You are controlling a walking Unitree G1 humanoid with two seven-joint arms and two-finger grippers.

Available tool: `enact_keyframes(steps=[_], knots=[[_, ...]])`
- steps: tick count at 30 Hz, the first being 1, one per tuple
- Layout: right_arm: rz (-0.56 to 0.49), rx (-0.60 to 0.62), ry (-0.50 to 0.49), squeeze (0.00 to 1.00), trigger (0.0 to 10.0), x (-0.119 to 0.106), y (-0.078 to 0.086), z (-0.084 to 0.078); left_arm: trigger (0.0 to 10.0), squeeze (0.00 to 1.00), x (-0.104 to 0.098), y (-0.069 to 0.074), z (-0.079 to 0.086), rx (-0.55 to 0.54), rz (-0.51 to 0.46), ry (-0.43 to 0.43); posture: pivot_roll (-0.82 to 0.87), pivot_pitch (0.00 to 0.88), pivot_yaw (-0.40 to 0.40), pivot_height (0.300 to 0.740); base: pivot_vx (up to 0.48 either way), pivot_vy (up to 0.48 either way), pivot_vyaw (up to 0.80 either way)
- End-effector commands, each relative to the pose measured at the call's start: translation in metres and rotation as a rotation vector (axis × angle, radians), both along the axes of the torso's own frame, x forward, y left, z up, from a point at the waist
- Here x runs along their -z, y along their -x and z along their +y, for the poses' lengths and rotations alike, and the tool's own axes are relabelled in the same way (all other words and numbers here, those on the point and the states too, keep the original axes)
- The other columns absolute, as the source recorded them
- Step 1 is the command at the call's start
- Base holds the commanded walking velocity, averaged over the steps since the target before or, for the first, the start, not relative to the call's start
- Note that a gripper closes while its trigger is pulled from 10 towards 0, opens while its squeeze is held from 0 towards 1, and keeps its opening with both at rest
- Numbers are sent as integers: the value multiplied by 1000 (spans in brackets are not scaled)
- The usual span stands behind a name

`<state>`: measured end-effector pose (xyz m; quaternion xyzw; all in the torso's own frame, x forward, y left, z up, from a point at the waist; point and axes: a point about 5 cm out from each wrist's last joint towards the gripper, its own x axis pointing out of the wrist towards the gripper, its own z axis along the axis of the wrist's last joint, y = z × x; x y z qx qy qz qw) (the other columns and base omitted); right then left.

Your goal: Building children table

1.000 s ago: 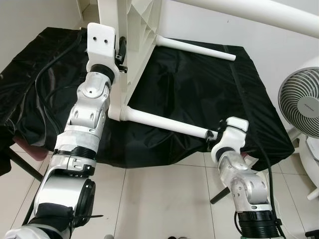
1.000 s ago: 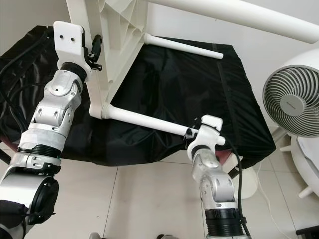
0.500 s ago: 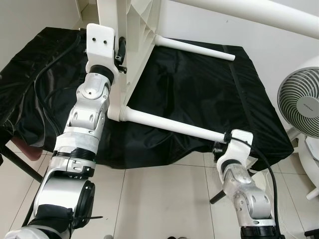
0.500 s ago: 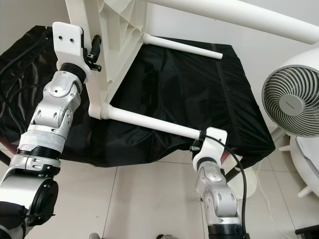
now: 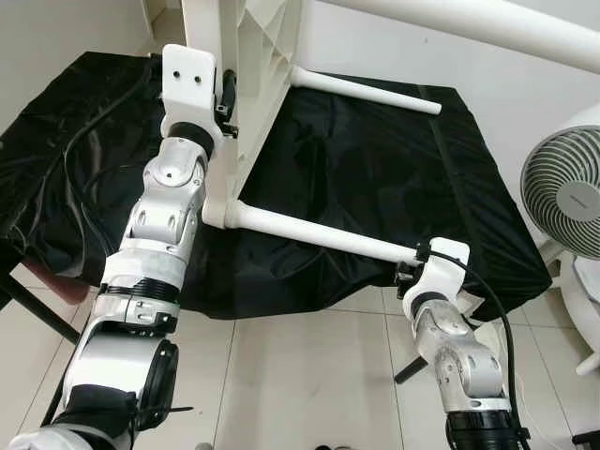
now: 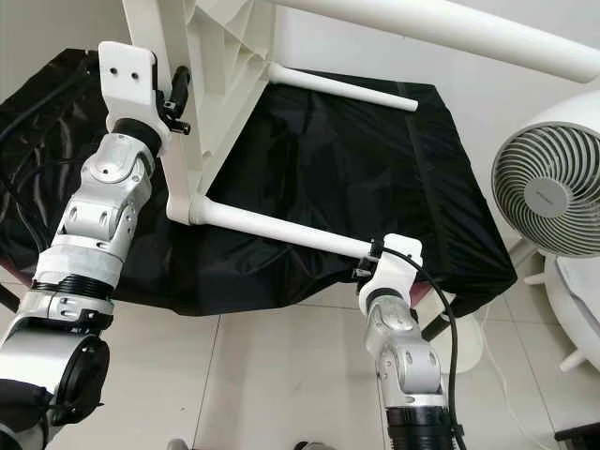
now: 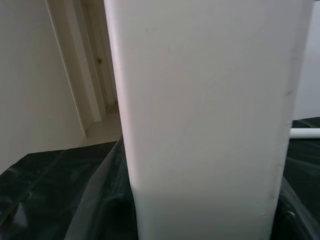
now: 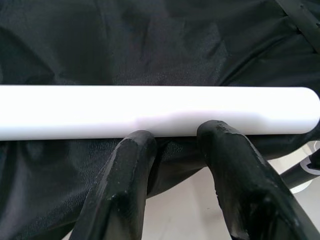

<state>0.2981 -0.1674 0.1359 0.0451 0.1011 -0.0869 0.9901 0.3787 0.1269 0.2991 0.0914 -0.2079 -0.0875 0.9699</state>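
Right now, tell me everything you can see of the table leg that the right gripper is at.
The table leg is a smooth white round tube, plastic by its look. It juts sideways from a corner socket of the upended white table top and hangs over the black cloth. Its rounded free end reaches the cloth's front edge, where the right gripper has both fingertips against its side.

The children's table point(image 5: 246, 75) is plain white, as are its round legs point(image 5: 319, 234). The cloth point(image 5: 375, 169) beneath is glossy black. The arms point(image 5: 164, 216) are silver with black fingers point(image 8: 125, 190). The floor tiles point(image 5: 300, 375) are pale beige, and the fan point(image 5: 567, 192) is white and grey.
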Motion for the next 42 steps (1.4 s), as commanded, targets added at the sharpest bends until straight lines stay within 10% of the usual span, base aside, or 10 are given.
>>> enact_keyframes(steps=[1, 17, 29, 39, 40, 41, 42], knots=[[53, -1, -9, 0, 10000, 9, -2, -3, 0, 0, 32, -3, -3, 3, 117, -146, -107, 116, -3, 740, 0, 0, 0], [-4, -123, -10, 0, 10000, -8, -44, 12, 0, 0, 35, 15, 39, -113, 129, -149, -75, 111, -13, 740, 0, 0, 0], [-84, -350, -32, 0, 10000, -21, -54, 63, 0, 0, 17, 14, 92, -314, 125, -164, -63, 101, -13, 740, 0, 0, 0], [-98, -393, -7, 0, 10000, -19, -50, 74, 0, 0, 28, 12, 82, -263, 163, -179, -66, 91, -15, 740, 0, 0, 0], [-112, -387, 10, 0, 10000, -20, -48, 72, 2471, 0, 34, 12, 73, -218, 179, -180, -66, 91, -15, 740, 0, 0, 0], [-162, -358, 64, 0, 10000, -24, -44, 65, 10000, 0, 47, 14, 52, -114, 204, -198, -73, 86, -18, 740, 0, 0, 0], [-162, -358, 64, 0, 10000, -24, -44, 65, 10000, 0, 47, 14, 52, -114, 204, -198, -73, 86, -18, 740, 0, 0, 0]])
